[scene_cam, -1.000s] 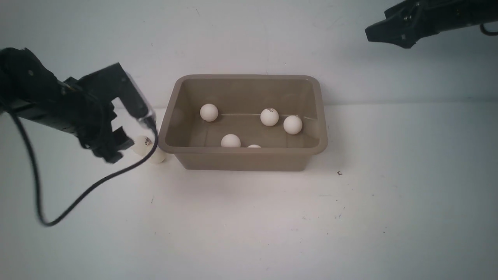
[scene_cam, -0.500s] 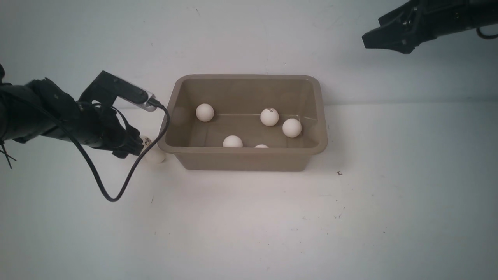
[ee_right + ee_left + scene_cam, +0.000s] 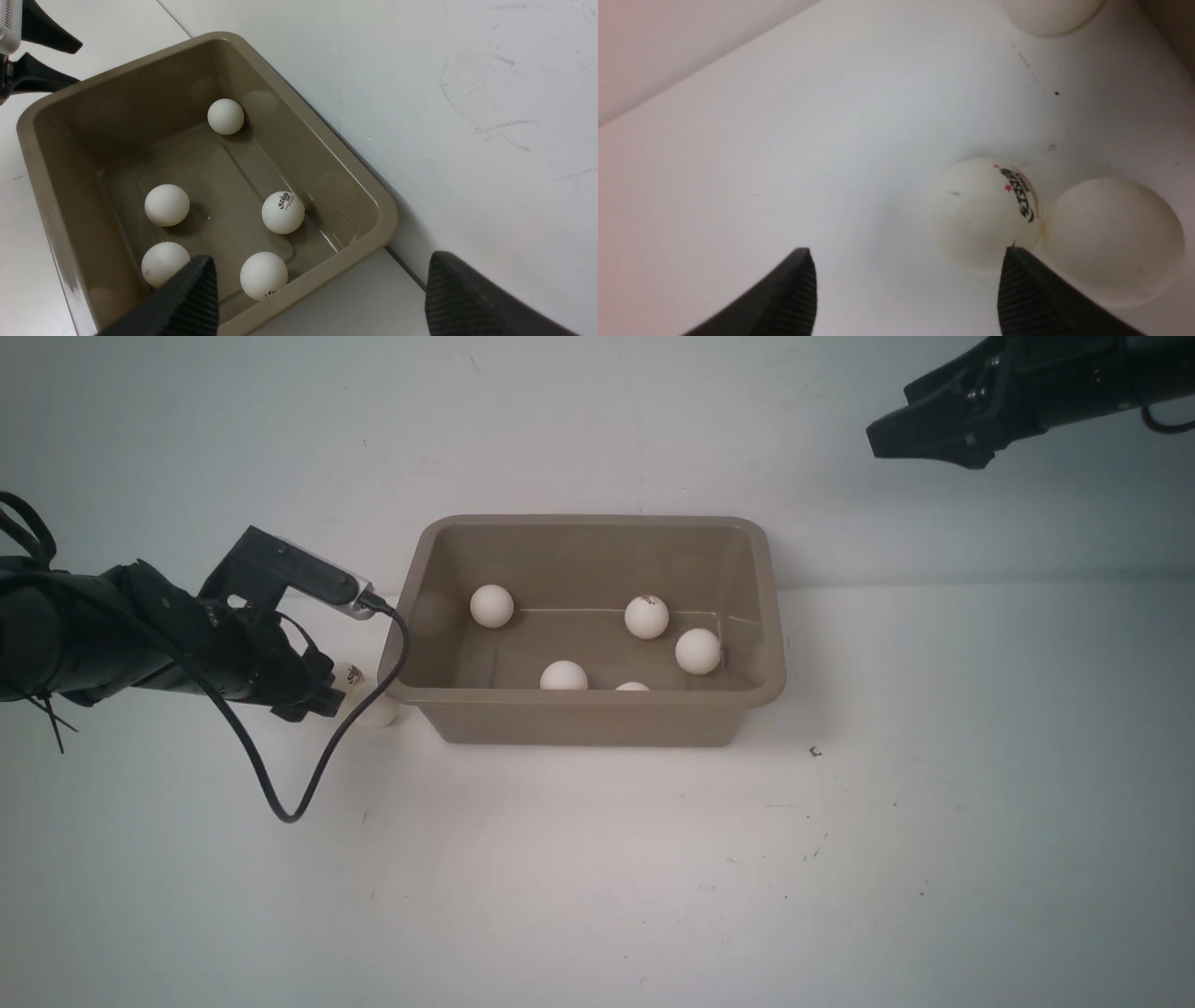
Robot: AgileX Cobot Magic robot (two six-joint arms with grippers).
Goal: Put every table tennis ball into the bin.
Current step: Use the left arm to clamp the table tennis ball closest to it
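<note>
Two balls beside, perhaps against, left jaws

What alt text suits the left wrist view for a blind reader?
The left gripper hangs open, low over the white table, one fingertip at the edge of a printed table tennis ball that touches a plain ball. A third ball and a sliver of the bin show at the frame's edges.

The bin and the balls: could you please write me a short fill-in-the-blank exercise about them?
1. The bin holds ___ table tennis balls.
2. The printed ball near the left gripper lies ___ the bin.
3. The left gripper and the right gripper both stand ___.
Missing words: five; outside; open.
</note>
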